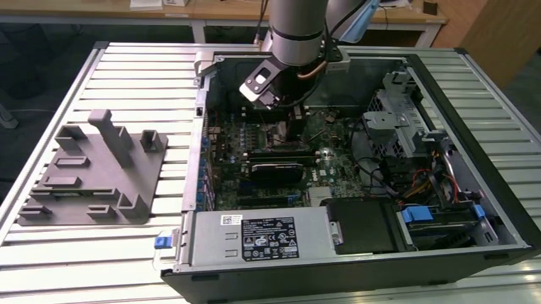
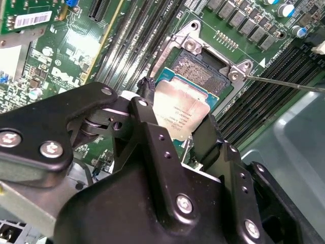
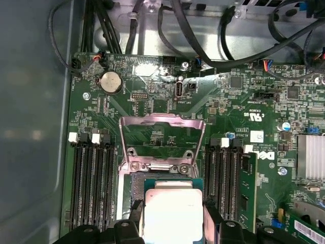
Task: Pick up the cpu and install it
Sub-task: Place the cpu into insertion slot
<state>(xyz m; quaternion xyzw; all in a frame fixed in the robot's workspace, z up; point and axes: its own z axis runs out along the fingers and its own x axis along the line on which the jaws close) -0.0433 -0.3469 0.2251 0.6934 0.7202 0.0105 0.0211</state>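
Observation:
The cpu [image 2: 185, 101], a silvery square chip with a thin green rim, sits between two black fingers [image 2: 147, 117] of my gripper [image 2: 175, 109], which is shut on its opposite edges. In the first wrist view the cpu [image 3: 172, 203] hangs in the gripper [image 3: 172, 218] over the motherboard's open socket [image 3: 157, 168]. The socket's metal load plate [image 3: 162, 132] is flipped back. Part of the socket's contact field [image 2: 199, 66] shows beyond the chip's edge. I cannot tell whether the chip touches the socket. In the exterior view the gripper [image 1: 283, 123] is down inside the open computer case [image 1: 498, 190].
A grey plastic holder block [image 1: 93, 171] stands on the slatted table at the exterior view's left. Memory slots [image 3: 91, 178] flank the socket on both sides. Black cables [image 3: 203, 30] run along the case wall. A power supply [image 1: 262, 237] and drive cage [image 1: 406, 120] crowd the case.

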